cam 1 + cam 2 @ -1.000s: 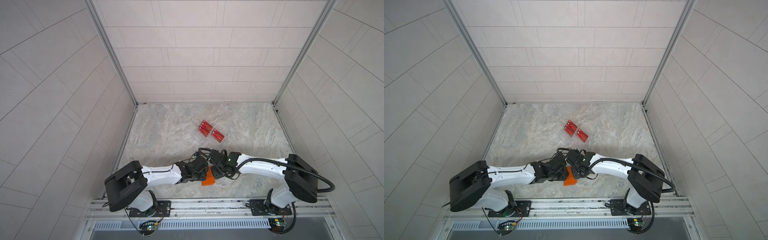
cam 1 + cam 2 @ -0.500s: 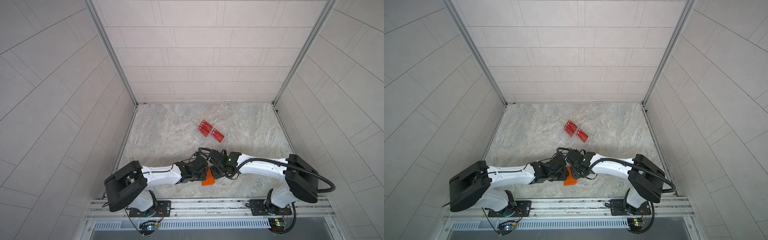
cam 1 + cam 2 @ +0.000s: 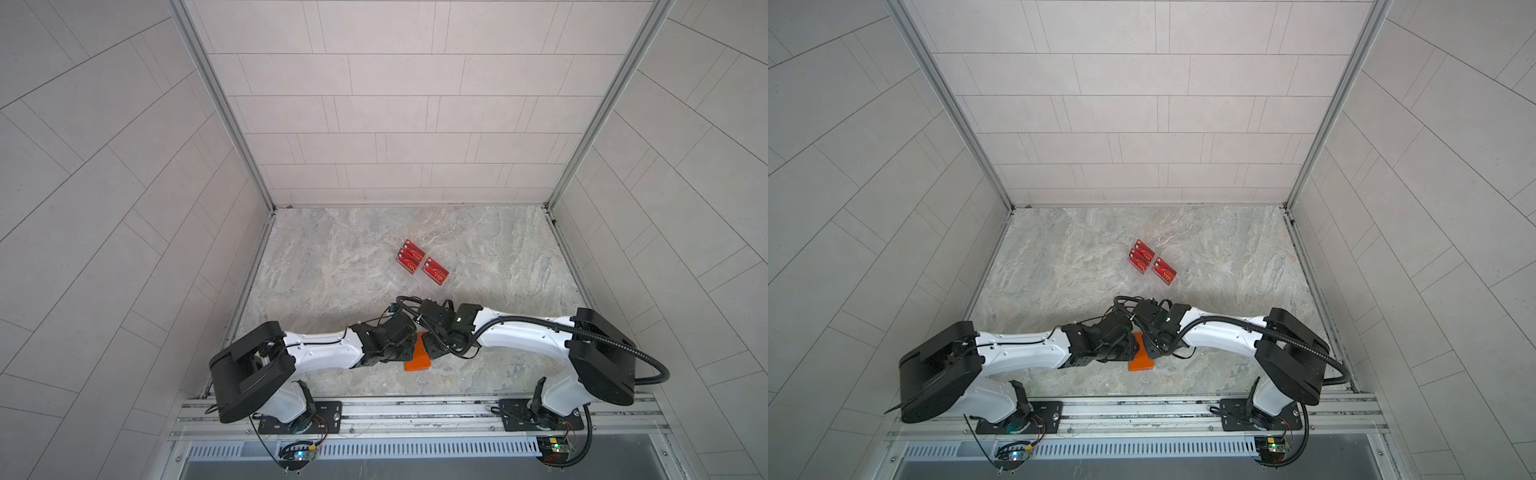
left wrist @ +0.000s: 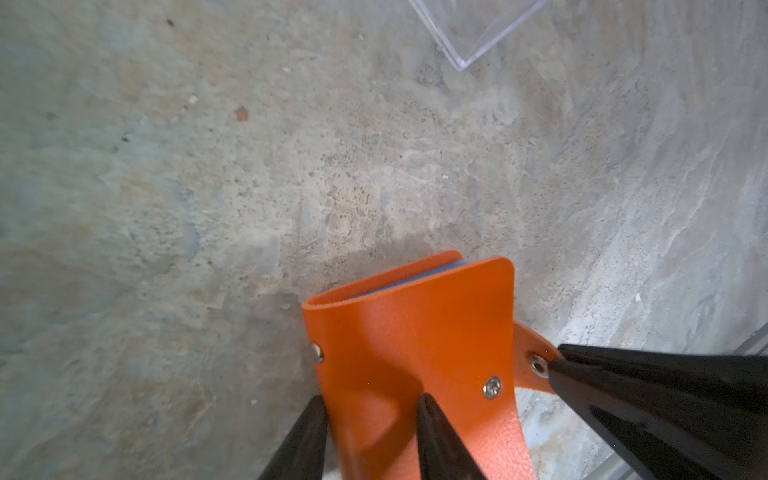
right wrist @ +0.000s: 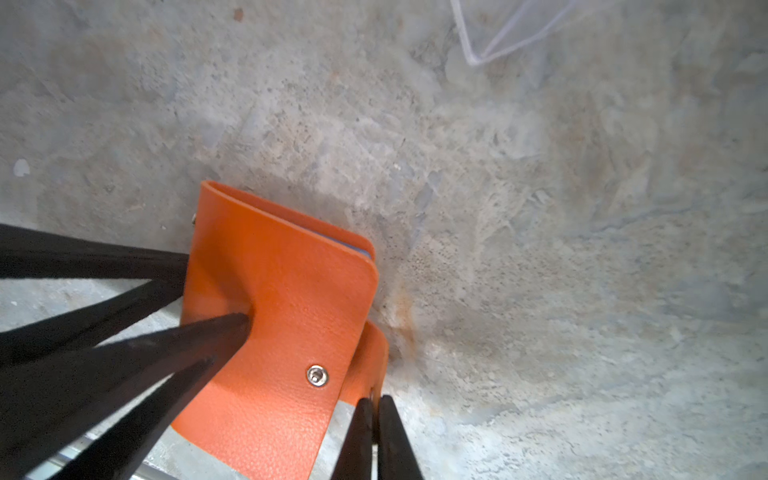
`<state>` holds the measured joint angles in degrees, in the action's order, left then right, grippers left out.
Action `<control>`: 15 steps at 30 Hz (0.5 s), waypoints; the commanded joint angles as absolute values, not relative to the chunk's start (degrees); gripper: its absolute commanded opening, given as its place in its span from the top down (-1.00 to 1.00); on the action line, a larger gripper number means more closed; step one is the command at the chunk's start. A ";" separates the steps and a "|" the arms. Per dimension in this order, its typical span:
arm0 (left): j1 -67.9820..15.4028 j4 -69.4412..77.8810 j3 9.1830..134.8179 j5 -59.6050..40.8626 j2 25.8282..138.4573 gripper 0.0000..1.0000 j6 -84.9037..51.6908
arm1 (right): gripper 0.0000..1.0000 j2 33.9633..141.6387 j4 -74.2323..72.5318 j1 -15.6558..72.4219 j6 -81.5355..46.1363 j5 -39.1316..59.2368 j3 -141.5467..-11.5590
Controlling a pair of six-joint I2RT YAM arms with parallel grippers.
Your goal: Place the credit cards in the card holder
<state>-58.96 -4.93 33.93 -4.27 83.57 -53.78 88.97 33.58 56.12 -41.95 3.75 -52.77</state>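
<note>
The orange card holder (image 4: 411, 332) lies closed on the stone floor near the front, and both top views show it (image 3: 417, 362) (image 3: 1140, 363). My left gripper (image 4: 370, 399) is shut on it at the spine side, one finger along its edge and one pressed onto the cover (image 5: 282, 291). My right gripper (image 5: 374, 401) is shut on the strap tab (image 5: 372, 353), beside the silver snap button (image 5: 317, 375). Red credit cards (image 3: 411, 255) (image 3: 435, 272) stand farther back, apart from both grippers, and appear in both top views (image 3: 1141, 259).
The cards sit in a clear acrylic rack; only a corner of it (image 4: 465, 58) (image 5: 473, 58) shows in the wrist views. Tiled walls enclose the floor on three sides. A metal rail (image 3: 415, 409) runs along the front edge.
My right gripper has closed onto the strap tab. Both arms and the card holder have stayed almost where they were.
</note>
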 commanded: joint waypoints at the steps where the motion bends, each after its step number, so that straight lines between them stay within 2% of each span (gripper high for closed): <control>1: -59.41 -14.02 30.95 -5.43 86.71 0.18 -53.61 | 0.90 86.80 35.20 55.11 -41.44 3.52 -51.76; 10: -59.41 -14.58 31.22 -5.32 86.36 0.18 -53.53 | 0.99 84.32 23.75 51.42 -43.57 14.45 -44.85; 15: -59.48 -14.19 31.65 -6.13 86.79 0.16 -53.05 | 1.00 83.35 19.87 51.09 -43.69 16.65 -43.11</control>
<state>-58.96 -5.04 34.09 -4.43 83.57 -53.65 84.58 23.57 50.98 -42.81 13.47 -43.97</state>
